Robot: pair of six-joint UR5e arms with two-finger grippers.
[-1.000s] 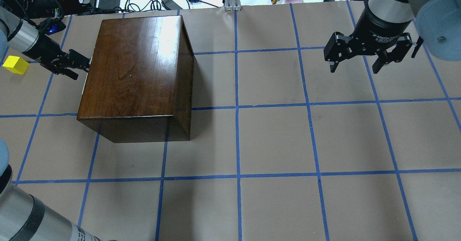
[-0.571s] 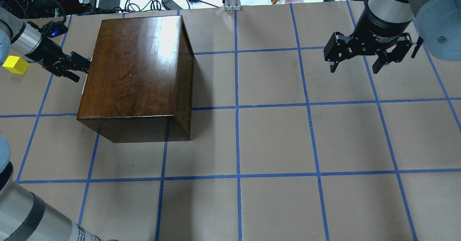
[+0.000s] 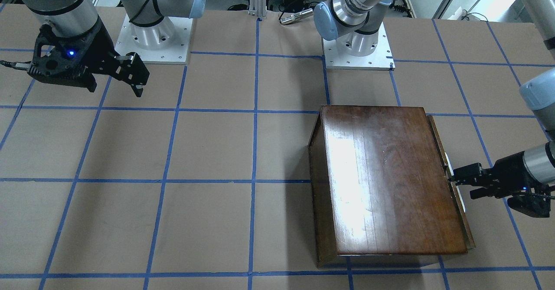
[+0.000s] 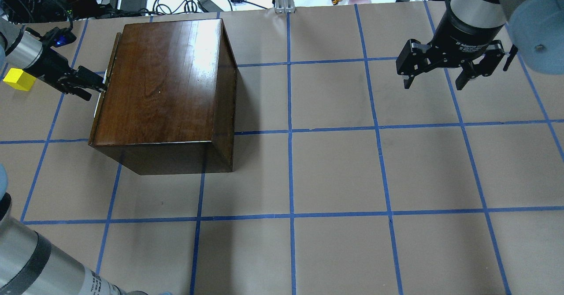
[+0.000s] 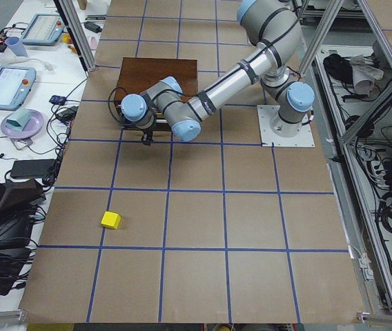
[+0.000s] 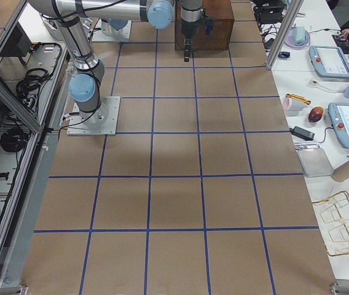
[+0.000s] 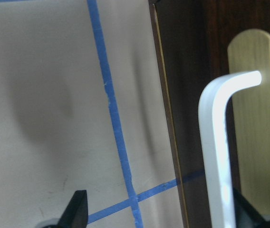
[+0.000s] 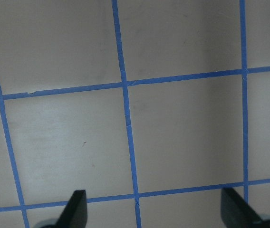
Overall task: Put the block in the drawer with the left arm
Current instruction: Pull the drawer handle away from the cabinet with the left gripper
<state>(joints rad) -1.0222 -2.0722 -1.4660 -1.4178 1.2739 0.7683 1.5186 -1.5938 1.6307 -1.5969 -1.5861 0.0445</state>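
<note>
Opening comes first: your left gripper sits spread wide, gripping nothing, one finger seemingly hooked behind the small white handle of the dark brown-fronted wooden drawer, barely ajar. Pull toward nine o'clock overhead next; the small bright yellow cube waits there, untouched.

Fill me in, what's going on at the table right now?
The black left gripper is open, with the white handle of the dark-fronted drawer between its fingers. The drawer stands slightly out of the glossy dark wooden box. The small yellow cube lies untouched on the paper-covered table behind that gripper. The right gripper hangs open, holding nothing.
</note>
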